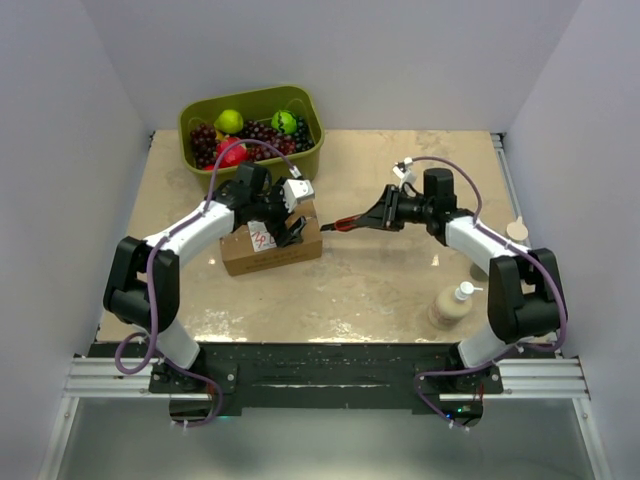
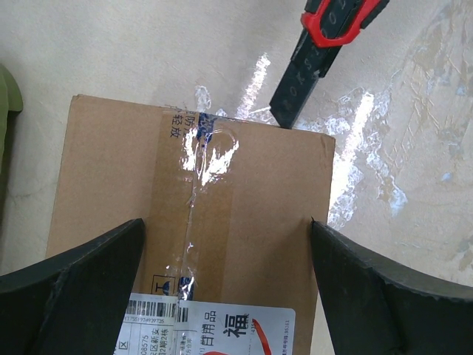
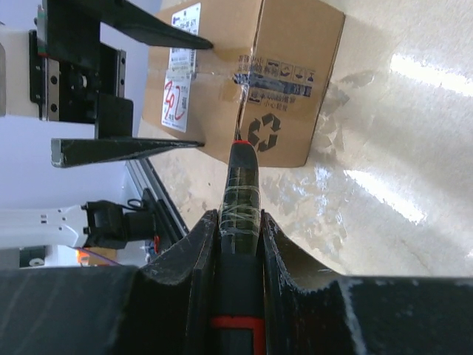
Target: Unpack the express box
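Clamped in the right pincer, a black-and-red utility knife points its tip at the taped end of the express box. That box sits on the table just before a green fruit bin. Above it, the left pincer straddles its top, spread wide.

This looks like a robotics lab test cell. Plain white panels wall in a marbled desk. Aluminium rails and loose cabling run along its near edge.
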Controlling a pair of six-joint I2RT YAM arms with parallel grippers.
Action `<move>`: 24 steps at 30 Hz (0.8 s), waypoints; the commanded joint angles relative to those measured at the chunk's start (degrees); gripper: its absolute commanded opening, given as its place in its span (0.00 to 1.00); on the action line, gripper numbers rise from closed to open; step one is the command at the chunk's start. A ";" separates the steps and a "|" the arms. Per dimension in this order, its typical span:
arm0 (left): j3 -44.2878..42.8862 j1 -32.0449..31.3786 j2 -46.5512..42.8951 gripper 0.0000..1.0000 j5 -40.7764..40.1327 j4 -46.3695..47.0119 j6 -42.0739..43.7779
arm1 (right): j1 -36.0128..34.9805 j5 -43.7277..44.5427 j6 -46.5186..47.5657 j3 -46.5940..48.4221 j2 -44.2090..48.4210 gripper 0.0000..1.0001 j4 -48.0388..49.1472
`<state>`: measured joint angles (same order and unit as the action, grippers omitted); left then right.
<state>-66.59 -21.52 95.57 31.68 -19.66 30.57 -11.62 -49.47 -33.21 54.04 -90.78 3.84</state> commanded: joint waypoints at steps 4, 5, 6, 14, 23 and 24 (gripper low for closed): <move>-1.25 0.60 -0.38 0.97 -3.13 1.39 0.98 | 1.94 -1.86 10.09 8.59 4.39 0.00 -14.90; -2.57 0.51 -1.17 0.98 -2.51 0.60 0.29 | 2.56 -0.64 11.84 10.54 4.30 0.00 -15.69; -5.54 0.60 -2.83 0.98 -1.63 -0.02 -0.59 | 2.74 -0.28 12.46 12.39 3.86 0.00 -16.31; -5.76 6.37 -16.09 0.99 -7.76 -3.28 0.55 | 2.13 12.97 28.62 28.83 -3.96 0.00 -31.43; 5.76 29.86 -25.17 0.85 -21.93 -5.04 -5.34 | -1.48 31.02 31.18 23.92 -0.45 0.00 -22.30; 6.55 30.74 -24.56 0.79 -21.66 -5.56 -5.26 | -2.00 30.76 31.63 23.74 -0.71 0.00 -21.51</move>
<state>-63.22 3.75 69.87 14.28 -22.48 27.57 -11.31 -24.53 -5.45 77.73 -93.47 -21.52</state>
